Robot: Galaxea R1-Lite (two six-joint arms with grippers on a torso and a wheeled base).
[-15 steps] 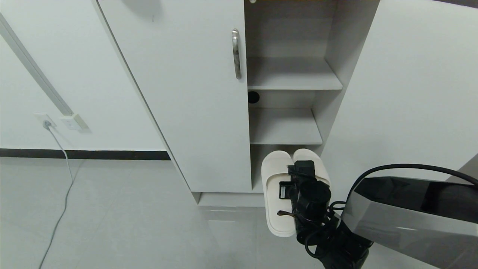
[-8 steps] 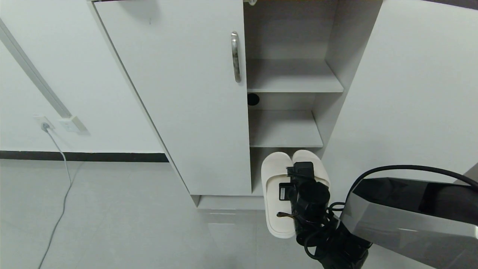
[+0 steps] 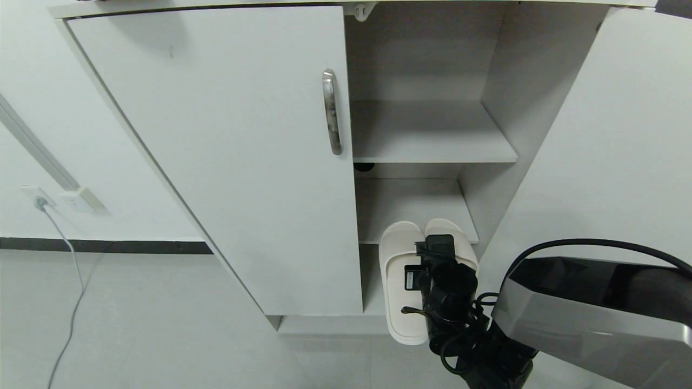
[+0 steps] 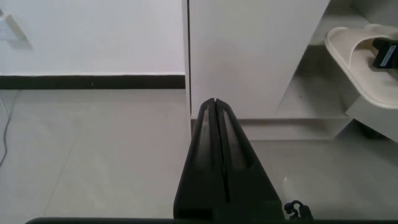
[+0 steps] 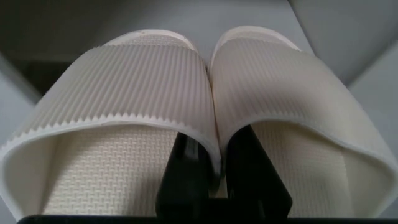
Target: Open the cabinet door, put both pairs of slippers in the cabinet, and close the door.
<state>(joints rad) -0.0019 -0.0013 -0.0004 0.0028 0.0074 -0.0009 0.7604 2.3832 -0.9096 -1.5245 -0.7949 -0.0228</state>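
A pair of cream slippers (image 3: 399, 270) hangs in the air in front of the open right half of the white cabinet (image 3: 427, 129), about level with its lower shelf. My right gripper (image 3: 432, 254) is shut on the two inner straps of the slippers (image 5: 211, 99), its fingers (image 5: 186, 168) tucked under the ribbed bands. The cabinet's right door (image 3: 611, 151) stands swung open; the left door (image 3: 227, 151) with its metal handle (image 3: 331, 111) is closed. My left gripper (image 4: 215, 109) is shut and holds nothing, low over the floor in front of the closed left door (image 4: 255, 56).
Two bare shelves (image 3: 432, 151) sit in the open compartment. A wall socket with a grey cable (image 3: 59, 302) lies at the left, trailing across the tiled floor. A black skirting strip (image 3: 102, 246) runs along the wall. The floor left of the cabinet is free.
The whole picture has shifted: the cabinet now looks bigger and lower, so the camera moved closer. The right gripper still holds the slippers in the same place in view.
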